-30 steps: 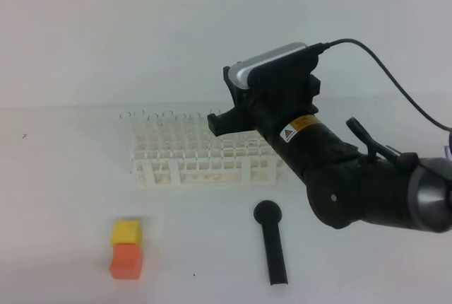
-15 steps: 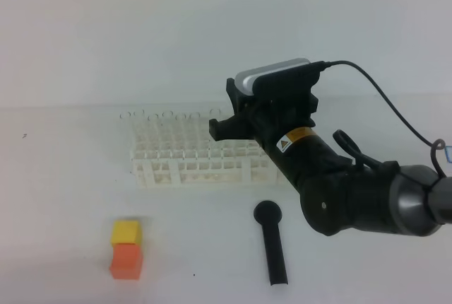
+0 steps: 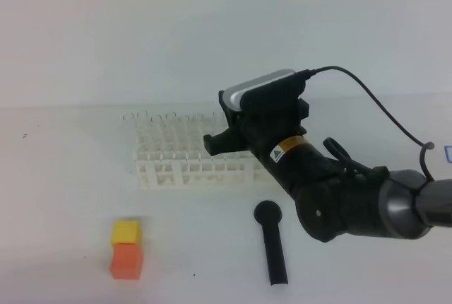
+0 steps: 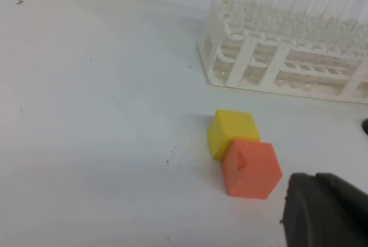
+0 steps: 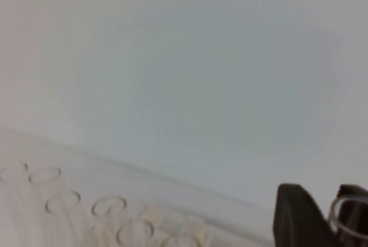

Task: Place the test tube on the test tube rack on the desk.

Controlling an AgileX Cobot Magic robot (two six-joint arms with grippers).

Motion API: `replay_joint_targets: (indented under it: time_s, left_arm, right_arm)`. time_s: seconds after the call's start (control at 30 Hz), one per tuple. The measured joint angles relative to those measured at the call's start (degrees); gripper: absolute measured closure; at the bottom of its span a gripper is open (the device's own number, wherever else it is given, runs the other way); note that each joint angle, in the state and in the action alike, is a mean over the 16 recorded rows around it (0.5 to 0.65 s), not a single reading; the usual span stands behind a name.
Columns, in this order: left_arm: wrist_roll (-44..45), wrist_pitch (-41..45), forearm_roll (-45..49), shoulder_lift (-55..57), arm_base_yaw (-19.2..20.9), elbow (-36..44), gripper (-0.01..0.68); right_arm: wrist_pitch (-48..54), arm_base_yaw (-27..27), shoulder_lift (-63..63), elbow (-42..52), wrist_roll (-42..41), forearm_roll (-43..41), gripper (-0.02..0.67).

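One white test tube rack (image 3: 191, 155) sits mid-frame on the bench (image 3: 63, 198) in the high view, and along its far edge a row of clear tube rims can be counted, roughly six, though they are faint. In the right wrist view, the right tool (image 5: 333, 215) shows at the lower right corner: two dark fingers with the round rim of the test tube (image 5: 347, 211) between them, so that tool is gripping the test tube above the rack's right end. More rims, about six, show at the lower left of that view. Lower left in the high view, two blocks touch each other: one yellow block (image 3: 126, 232), one orange block (image 3: 126, 261). One black round-headed stick (image 3: 272, 242) lies lower centre. The right arm carries a small yellow and white label with a warning triangle (image 3: 281, 150); its writing is too small to read. The left tool (image 4: 325, 212) peeks in at the lower right of its own view, closed, holding nothing.
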Motion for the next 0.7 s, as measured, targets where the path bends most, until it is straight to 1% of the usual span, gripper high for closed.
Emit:
replay_joint_targets:
  time_s: [0.37, 0.7]
  left_arm:
    - [0.0, 0.0, 0.0, 0.4, 0.03, -0.12, 0.674]
    - [0.0, 0.0, 0.0, 0.54, 0.04, 0.0, 0.674]
  right_arm:
    - [0.3, 0.12, 1.41, -0.07, -3.31, -1.12, 0.53]
    - [0.3, 0.26, 1.57, -0.2, -4.59, -1.28, 0.53]
